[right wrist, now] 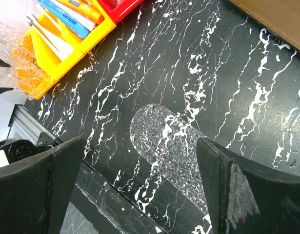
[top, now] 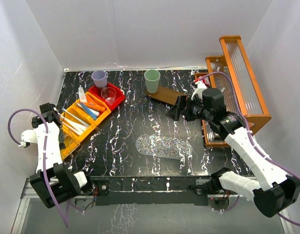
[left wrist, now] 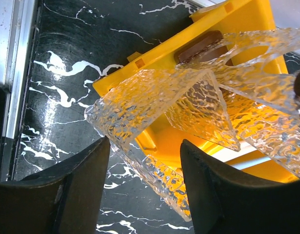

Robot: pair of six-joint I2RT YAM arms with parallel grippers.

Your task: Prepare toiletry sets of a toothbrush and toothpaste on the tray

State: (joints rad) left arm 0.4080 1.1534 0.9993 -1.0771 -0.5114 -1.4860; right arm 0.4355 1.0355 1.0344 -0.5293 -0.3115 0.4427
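At far left, left gripper (left wrist: 145, 146) spread open, fingers either side of clear textured sheets (left wrist: 140, 102) propped in yellow bin (left wrist: 154, 53). Same bin holds pale toothbrushes (top: 72, 121), blue tube (top: 89, 111) and orange tube (top: 94, 104). Glass cup (top: 109, 95) in red bin (top: 118, 101); lilac cup (top: 99, 78) behind. Mid-table, clear patterned tray (top: 164, 146) lies flat. Green cup (top: 151, 77) on brown board (top: 169, 94). Right gripper (right wrist: 140, 144) hangs wide open above tray.

A black, white-veined tabletop (top: 130, 126) carries a yellow bin (top: 93, 126) at the left, with a red bin (top: 118, 101) touching its far end. A brown board (top: 167, 93) lies slantwise beside a wooden rack (top: 259, 117) (ribbed clear panel on top).
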